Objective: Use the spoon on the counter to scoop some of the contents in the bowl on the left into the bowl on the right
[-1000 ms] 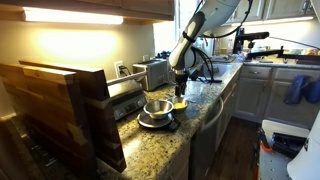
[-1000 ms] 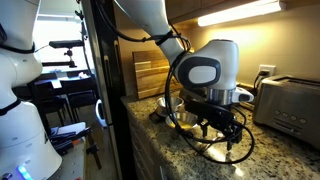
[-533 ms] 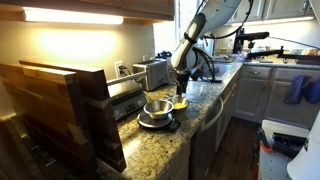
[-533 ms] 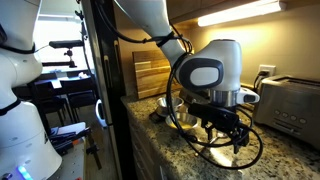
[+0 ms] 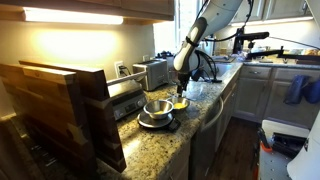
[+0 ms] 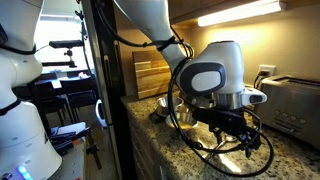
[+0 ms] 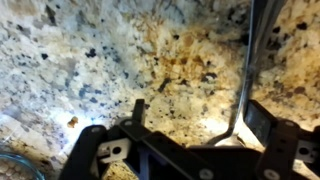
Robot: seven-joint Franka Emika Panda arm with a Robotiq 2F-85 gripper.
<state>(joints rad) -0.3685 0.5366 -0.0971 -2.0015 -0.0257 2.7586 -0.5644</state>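
A metal spoon (image 7: 247,70) lies on the speckled granite counter (image 7: 110,60), handle toward the top of the wrist view and its bowl end close under the wrist. My gripper (image 7: 198,120) is open and hangs low over the counter. The spoon lies between the fingers, close to the right finger (image 7: 262,120). In an exterior view the gripper (image 5: 181,88) hovers above the counter behind a bowl with yellow contents (image 5: 180,103), next to a steel bowl (image 5: 157,108) on a dark plate. In an exterior view the gripper (image 6: 245,140) is past the steel bowl (image 6: 170,104). The spoon's metal shows under the gripper in an exterior view.
A toaster (image 5: 152,72) stands against the wall behind the bowls and also shows in an exterior view (image 6: 292,105). Wooden cutting boards (image 5: 60,110) stand at the counter's near end. Black cables (image 6: 215,152) loop below the wrist. The counter's front edge (image 5: 205,125) is close by.
The gripper has moved along the counter away from the steel bowl and toward the toaster. Its jaws stay open.
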